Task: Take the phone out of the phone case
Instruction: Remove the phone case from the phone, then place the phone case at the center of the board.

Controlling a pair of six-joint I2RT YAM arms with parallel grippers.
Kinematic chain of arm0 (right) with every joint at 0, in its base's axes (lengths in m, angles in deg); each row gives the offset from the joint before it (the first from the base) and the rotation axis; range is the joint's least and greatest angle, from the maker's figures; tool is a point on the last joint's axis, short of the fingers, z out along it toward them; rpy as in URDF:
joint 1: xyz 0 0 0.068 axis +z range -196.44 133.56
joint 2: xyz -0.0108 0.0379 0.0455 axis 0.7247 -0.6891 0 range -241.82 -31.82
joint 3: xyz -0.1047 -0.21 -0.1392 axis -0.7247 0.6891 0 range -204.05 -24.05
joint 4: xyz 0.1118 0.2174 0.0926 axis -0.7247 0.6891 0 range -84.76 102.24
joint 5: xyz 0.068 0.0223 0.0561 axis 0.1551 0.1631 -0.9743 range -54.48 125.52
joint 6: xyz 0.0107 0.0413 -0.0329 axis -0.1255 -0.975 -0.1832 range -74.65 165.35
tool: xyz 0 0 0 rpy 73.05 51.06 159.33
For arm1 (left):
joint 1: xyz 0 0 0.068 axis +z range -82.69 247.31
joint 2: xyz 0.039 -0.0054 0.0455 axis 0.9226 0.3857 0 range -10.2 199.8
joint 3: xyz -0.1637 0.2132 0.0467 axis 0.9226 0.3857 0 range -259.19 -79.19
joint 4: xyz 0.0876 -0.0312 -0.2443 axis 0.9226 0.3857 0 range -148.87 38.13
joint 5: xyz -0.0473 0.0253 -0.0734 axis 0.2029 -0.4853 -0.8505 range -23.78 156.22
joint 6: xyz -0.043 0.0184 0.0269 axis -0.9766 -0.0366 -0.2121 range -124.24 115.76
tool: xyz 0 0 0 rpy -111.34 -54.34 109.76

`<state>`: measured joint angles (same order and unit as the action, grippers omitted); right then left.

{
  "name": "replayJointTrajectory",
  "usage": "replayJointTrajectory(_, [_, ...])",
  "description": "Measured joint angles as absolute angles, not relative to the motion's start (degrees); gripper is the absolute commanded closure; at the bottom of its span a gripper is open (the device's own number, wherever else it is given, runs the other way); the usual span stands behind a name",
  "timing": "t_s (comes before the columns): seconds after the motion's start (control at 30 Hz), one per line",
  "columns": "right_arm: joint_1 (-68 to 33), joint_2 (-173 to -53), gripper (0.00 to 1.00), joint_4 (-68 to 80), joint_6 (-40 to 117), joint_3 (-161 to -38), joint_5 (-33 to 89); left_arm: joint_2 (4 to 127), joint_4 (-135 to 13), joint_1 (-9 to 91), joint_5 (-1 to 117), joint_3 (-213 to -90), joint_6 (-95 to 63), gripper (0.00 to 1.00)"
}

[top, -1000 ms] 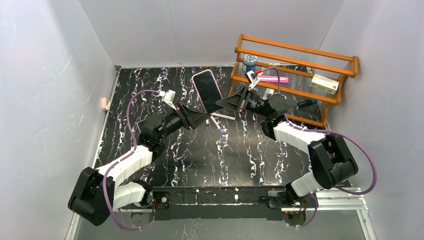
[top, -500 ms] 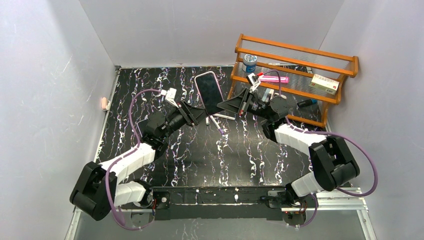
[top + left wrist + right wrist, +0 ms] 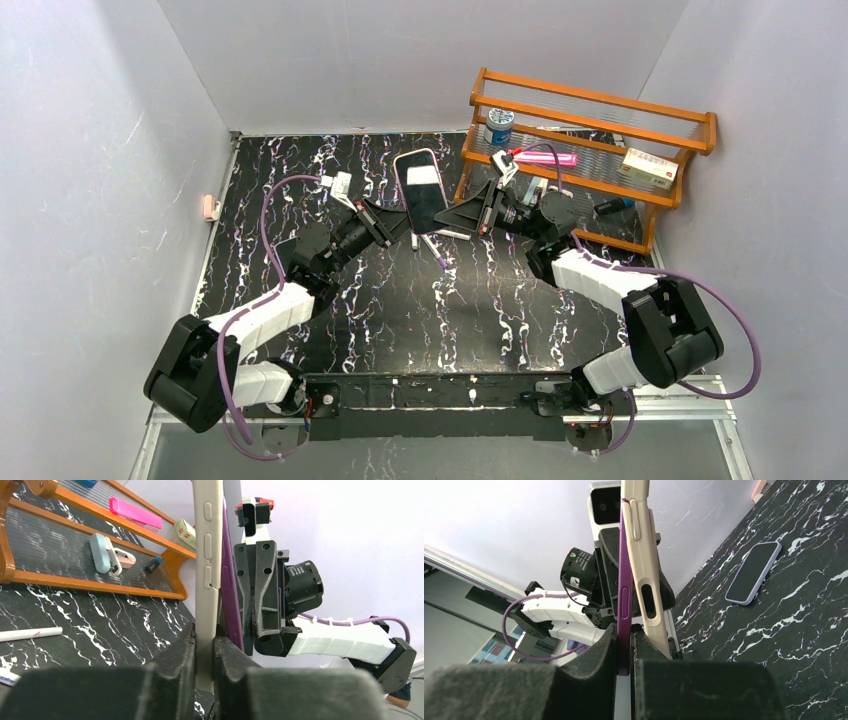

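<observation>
The phone (image 3: 422, 190) is held upright in mid-air above the back of the table, between both grippers. In the left wrist view my left gripper (image 3: 204, 652) is shut on the lower edge of the beige phone case (image 3: 207, 555). The purple phone (image 3: 230, 605) stands just behind the case. In the right wrist view my right gripper (image 3: 624, 650) is shut on the purple phone's (image 3: 624, 595) edge. There the beige case (image 3: 644, 570) splays away from the phone at its lower end. From above, the left gripper (image 3: 398, 222) and right gripper (image 3: 447, 213) face each other.
An orange wooden rack (image 3: 600, 110) at the back right holds a blue-capped can (image 3: 499, 124), a pink bar (image 3: 548, 158) and a small box (image 3: 648, 168). Three pens (image 3: 440, 240) lie under the grippers. Another phone (image 3: 754, 572) lies flat on the black marbled table.
My left gripper has moved in toward the phone and shut on the beige case. The phone has shifted slightly right. The right gripper has kept its grip.
</observation>
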<state>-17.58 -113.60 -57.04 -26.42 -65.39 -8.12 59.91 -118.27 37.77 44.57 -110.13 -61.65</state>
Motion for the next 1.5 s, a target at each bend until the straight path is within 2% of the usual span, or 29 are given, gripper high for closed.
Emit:
replayJointTrajectory(0.27, [-17.67,-111.98,0.99,-50.66,-23.42,-65.39,-8.49,60.58,-116.89,37.36,45.53,-110.13,-56.14,1.0])
replayJointTrajectory(0.5, [-17.64,-107.26,0.99,-39.27,-16.8,-63.29,-8.42,58.97,-108.04,36.33,48.83,-110.13,-47.53,1.0])
replayJointTrajectory(0.8, [-19.48,-102.01,0.99,-25.46,-9.46,-59.29,-11.22,58.75,-96.74,39.06,61.31,-112.62,-41.98,1.0])
replayJointTrajectory(1.27, [-29.45,-98.93,0.99,-19.97,-3.36,-47.12,-3.99,58.9,-73.66,40.79,57.23,-113.25,-40.86,1.0])
replayJointTrajectory(1.5, [-29.82,-98.82,0.93,-17.96,-0.32,-43.71,1.35,58.86,-68.46,40.96,54.65,-108.44,-42.24,1.0])
